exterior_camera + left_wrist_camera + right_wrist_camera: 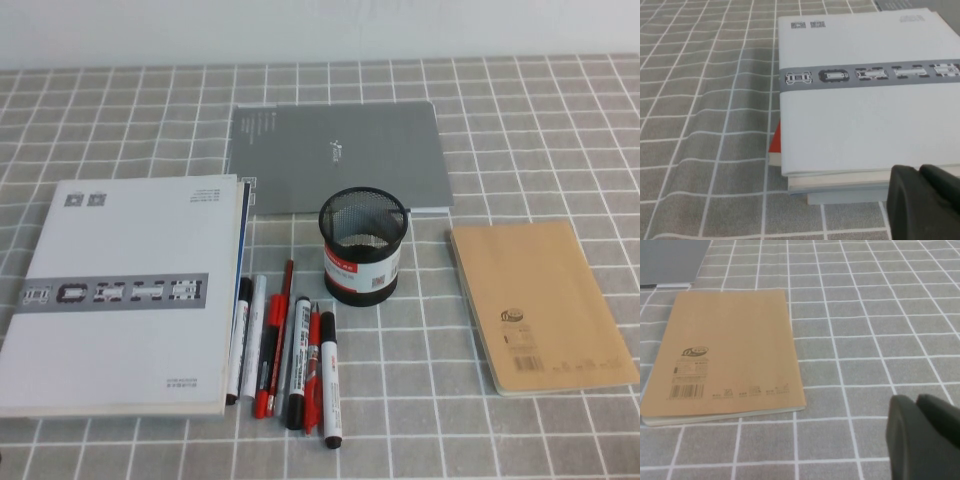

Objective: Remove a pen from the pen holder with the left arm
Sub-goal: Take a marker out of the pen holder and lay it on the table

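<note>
Black holder (364, 247), seven pens (285, 350); left end effector (919, 171), right end effector (916, 401) closed near books (125, 300).

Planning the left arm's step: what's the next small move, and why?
Probably open the left hand and swing it toward the pen holder: it is shut, by the white book. The holder looks empty; pens lie beside it. Right hand hovers near the brown notebook.

Grey checked tablecloth (520, 150), white wall (320, 25) behind
</note>
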Motion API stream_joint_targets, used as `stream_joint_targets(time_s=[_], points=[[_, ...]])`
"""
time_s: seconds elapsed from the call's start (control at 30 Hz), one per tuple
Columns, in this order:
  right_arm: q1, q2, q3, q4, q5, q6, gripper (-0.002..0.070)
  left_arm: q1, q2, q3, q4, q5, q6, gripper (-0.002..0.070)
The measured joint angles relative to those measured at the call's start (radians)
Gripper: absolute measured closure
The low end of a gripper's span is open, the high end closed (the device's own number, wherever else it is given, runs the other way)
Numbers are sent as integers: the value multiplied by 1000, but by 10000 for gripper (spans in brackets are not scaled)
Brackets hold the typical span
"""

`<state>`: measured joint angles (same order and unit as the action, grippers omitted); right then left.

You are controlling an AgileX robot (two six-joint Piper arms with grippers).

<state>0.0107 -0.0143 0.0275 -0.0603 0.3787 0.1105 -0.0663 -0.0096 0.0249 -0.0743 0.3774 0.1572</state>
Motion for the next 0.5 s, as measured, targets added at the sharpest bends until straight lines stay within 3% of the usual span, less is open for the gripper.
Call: stream_joint_targets(time_s=[0.5], points=[[0, 0, 0, 0, 0, 0, 689, 0, 0, 1, 0, 0, 8, 677]])
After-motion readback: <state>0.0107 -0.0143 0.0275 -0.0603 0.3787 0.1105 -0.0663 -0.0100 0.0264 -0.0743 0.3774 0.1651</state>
